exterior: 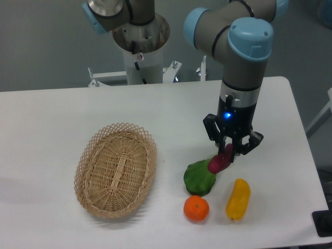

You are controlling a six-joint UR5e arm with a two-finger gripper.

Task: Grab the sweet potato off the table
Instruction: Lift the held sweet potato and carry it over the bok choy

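The sweet potato (220,161) is a small reddish-purple tuber. It hangs tilted between the fingers of my gripper (229,151), its lower end over the edge of a green vegetable. My gripper is shut on its upper end and points down at a slight tilt over the right part of the white table (62,119). Whether the tuber's lower end touches the green vegetable I cannot tell.
A green vegetable (199,178) lies just below and left of the gripper. A round orange fruit (196,208) and a yellow oblong vegetable (238,199) lie near the front edge. An oval wicker basket (115,168) stands to the left. The arm's base (140,41) stands at the back.
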